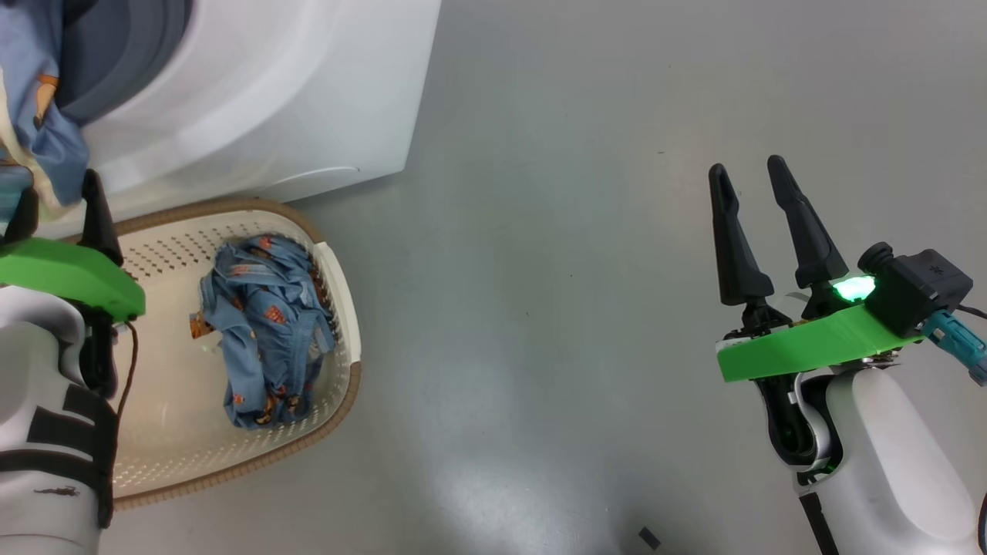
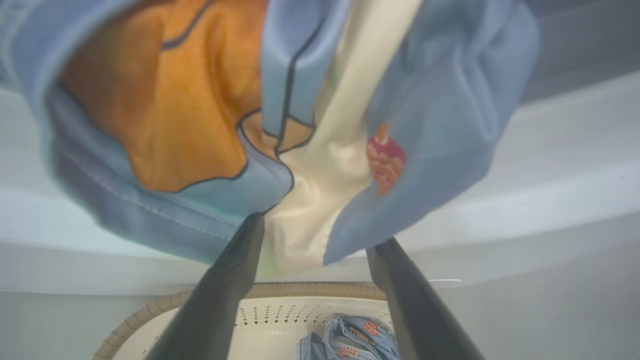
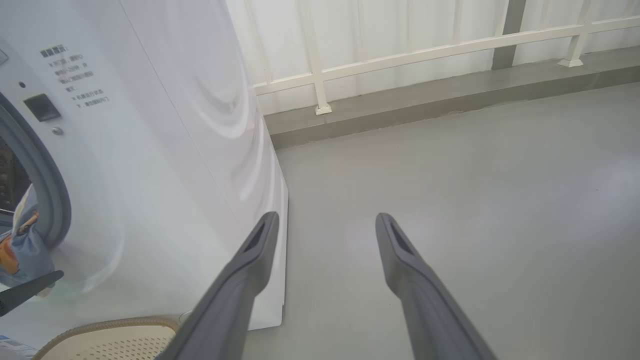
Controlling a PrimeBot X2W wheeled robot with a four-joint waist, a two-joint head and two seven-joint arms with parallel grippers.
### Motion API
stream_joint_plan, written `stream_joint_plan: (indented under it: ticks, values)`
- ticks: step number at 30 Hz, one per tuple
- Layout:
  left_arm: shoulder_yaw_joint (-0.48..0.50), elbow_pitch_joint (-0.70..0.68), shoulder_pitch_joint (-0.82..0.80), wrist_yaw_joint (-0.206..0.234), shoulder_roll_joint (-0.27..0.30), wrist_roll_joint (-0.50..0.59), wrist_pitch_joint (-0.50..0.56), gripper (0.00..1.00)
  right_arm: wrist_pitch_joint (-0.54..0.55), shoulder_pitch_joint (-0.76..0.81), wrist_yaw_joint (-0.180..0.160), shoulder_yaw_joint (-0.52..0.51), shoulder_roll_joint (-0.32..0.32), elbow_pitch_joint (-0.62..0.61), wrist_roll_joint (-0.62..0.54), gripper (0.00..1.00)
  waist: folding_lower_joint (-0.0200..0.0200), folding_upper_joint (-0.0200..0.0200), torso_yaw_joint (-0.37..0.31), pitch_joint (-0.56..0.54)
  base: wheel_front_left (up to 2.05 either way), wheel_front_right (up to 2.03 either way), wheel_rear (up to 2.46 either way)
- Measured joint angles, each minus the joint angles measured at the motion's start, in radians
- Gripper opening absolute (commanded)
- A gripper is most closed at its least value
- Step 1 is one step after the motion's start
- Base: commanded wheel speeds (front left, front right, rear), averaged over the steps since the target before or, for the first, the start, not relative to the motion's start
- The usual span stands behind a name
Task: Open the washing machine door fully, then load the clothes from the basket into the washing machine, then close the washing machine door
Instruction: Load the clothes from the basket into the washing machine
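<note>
A light-blue garment (image 1: 42,116) is hanging lengthwise out of the washing machine (image 1: 293,92) mouth, draping down over the grey rubber ring (image 1: 131,54). Its lower end is pointing at the basket (image 1: 345,308), which is sitting on the floor (image 1: 578,308) against the machine's front. The left gripper (image 1: 60,204) is reaching up under the garment. Its fingers (image 2: 235,270) are spread wide, the tips brushing the hem without clamping it. More clothes (image 1: 266,331) are lying bundled along the basket's right wall. The right gripper (image 1: 746,166) is hovering over the floor, fingers parted, gripping nothing.
</note>
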Motion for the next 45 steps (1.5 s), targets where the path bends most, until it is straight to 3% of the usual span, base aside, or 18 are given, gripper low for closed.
stream_joint_plan:
  ticks: [4, 5, 6, 16, 23, 29, 45]
  values:
    - [0.021, -0.008, -0.004, 0.013, -0.001, -0.012, -0.003, 1.00, 0.000, 0.000, 0.000, -0.009, 0.002, 0.000, -0.007, 1.00, 0.0000, 0.0000, 0.003, 0.004, 0.00, 0.00, 0.00]
    - [0.025, -0.017, -0.004, 0.013, -0.001, -0.012, -0.003, 0.44, 0.000, 0.000, 0.000, -0.009, 0.002, 0.000, -0.007, 1.00, 0.0000, 0.0000, 0.006, 0.003, 0.00, 0.00, 0.00]
    - [0.028, -0.029, -0.003, 0.013, -0.001, -0.012, -0.003, 0.00, 0.000, 0.000, 0.000, -0.010, 0.003, 0.001, -0.007, 1.00, 0.0000, 0.0000, 0.008, 0.003, 0.00, 0.00, 0.00]
    - [0.038, -0.139, 0.046, 0.001, -0.016, 0.000, -0.007, 0.00, 0.000, 0.000, 0.000, -0.009, 0.004, 0.008, -0.015, 1.00, 0.0000, 0.0000, 0.033, -0.020, 0.00, 0.00, 0.00]
    - [0.078, -0.321, 0.087, -0.025, -0.040, 0.005, -0.007, 0.00, 0.000, 0.000, 0.000, -0.013, 0.003, 0.011, -0.015, 1.00, 0.0000, 0.0000, 0.054, -0.033, 0.00, 0.00, 0.00]
    - [0.059, -0.297, 0.023, -0.038, -0.030, 0.018, 0.000, 0.00, 0.000, -0.001, 0.000, 0.003, 0.003, 0.011, -0.015, 1.00, 0.0000, 0.0000, 0.066, -0.022, 0.00, 0.00, 0.00]
    - [0.011, -0.126, -0.453, -0.050, 0.195, 0.077, 0.226, 0.00, 0.000, -0.004, 0.000, 0.013, 0.018, -0.027, 0.014, 1.00, 0.0000, 0.0000, -0.046, 0.119, 0.00, 0.00, 0.00]
